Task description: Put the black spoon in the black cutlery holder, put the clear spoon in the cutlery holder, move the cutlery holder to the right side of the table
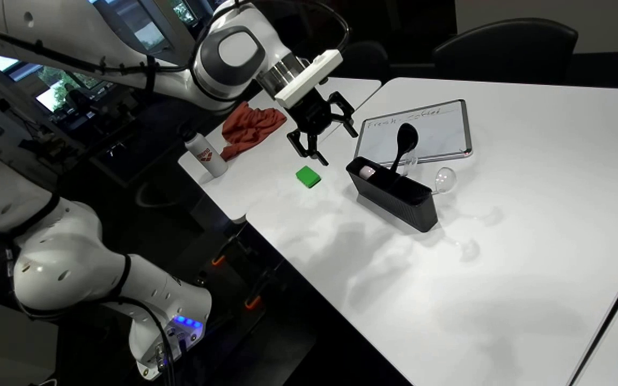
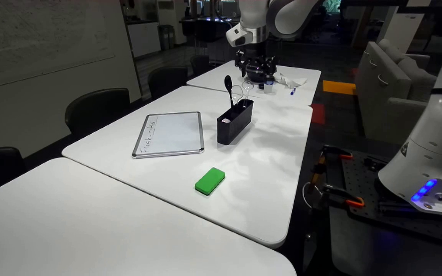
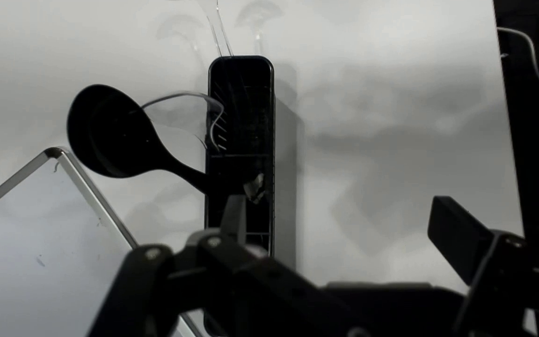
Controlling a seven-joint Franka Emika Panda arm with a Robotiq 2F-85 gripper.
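The black cutlery holder (image 1: 395,205) stands upright on the white table (image 1: 545,177). The black spoon (image 2: 228,83) leans in it, bowl up, hanging over the whiteboard side. The clear spoon (image 1: 445,180) tilts out past the holder's end away from the green block, its thin handle reaching inside; a second clear curved shape (image 1: 410,162) shows beside the black spoon. Above the holder hovers my gripper (image 3: 339,210), open and empty. In the wrist view one of its fingers (image 3: 235,215) overlaps the holder and the opposite one lies over bare table. Both exterior views also show it raised.
A framed whiteboard (image 2: 173,134) lies beside the holder and a green block (image 2: 210,181) lies off one end. A bottle (image 1: 207,155) and red cloth (image 1: 252,128) sit on an adjoining table. A cup (image 2: 268,87) and blue marker (image 2: 293,91) are at the far table.
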